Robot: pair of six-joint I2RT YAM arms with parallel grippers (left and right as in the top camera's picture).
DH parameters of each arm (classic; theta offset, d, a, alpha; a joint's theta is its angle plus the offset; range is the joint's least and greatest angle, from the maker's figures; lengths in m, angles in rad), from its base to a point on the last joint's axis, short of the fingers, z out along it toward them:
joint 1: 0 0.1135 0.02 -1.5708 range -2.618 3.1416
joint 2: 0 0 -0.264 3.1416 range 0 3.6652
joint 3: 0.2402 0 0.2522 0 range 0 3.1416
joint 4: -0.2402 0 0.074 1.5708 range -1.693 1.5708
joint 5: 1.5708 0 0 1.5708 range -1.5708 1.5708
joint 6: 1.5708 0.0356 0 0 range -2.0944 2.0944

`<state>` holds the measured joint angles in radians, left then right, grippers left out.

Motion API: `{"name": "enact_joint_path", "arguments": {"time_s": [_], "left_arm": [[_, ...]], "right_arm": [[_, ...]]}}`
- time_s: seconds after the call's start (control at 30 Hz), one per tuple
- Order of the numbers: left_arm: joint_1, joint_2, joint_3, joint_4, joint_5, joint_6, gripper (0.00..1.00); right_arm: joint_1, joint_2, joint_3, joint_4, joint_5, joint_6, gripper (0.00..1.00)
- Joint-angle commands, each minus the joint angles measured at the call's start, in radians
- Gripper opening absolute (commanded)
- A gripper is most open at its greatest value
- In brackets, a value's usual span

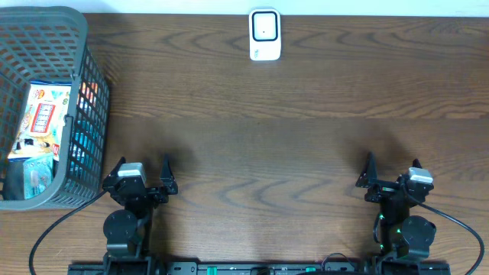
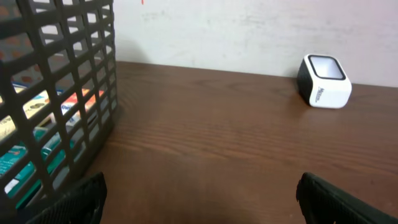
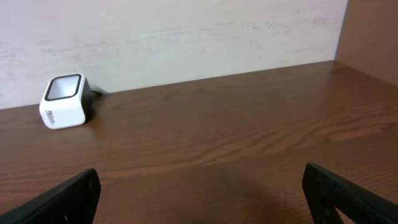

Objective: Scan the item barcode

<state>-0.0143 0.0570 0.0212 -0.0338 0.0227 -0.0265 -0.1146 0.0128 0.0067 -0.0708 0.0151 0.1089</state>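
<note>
Both tools wide and empty, packets in the basket, scanner at the far edge.
The top packet lies flat in the grey mesh basket at the upper left of the overhead frame; it is white and yellow with red and orange print, too small to read. A teal packet lies just below it. The scanner, a white block with a black-framed window, stands at top centre against the worktop's far edge; the grey mark on its side in the left wrist view cannot be read. The left tool sits at lower left just beside the basket, the right tool at lower right, both with fingers spread, nothing between them. Bare brown wood runs between the tools and the scanner.
</note>
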Motion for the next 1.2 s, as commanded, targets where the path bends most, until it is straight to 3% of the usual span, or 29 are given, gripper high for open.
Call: {"name": "enact_joint_path", "arguments": {"time_s": [0.0, 0.17, 0.37, 0.73, 1.17], "left_arm": [[-0.002, 0.018, -0.017, -0.040, -0.031, -0.005, 0.98], [-0.002, 0.036, -0.017, -0.040, -0.026, -0.005, 0.98], [-0.002, 0.072, -0.015, -0.021, 0.128, -0.004, 0.98], [-0.002, 0.159, 0.001, 0.035, 0.127, -0.004, 0.98], [-0.002, 0.499, 0.232, 0.033, 0.330, -0.004, 0.98]], "right_arm": [[-0.011, 0.002, -0.001, -0.004, -0.003, -0.013, 0.99], [-0.011, 0.002, -0.001, -0.004, -0.003, -0.013, 0.99], [-0.011, 0.002, -0.001, -0.004, -0.003, -0.013, 0.99], [-0.011, 0.002, -0.001, -0.004, -0.003, -0.013, 0.99], [-0.011, 0.002, -0.001, -0.004, -0.003, -0.013, 0.99]]}}
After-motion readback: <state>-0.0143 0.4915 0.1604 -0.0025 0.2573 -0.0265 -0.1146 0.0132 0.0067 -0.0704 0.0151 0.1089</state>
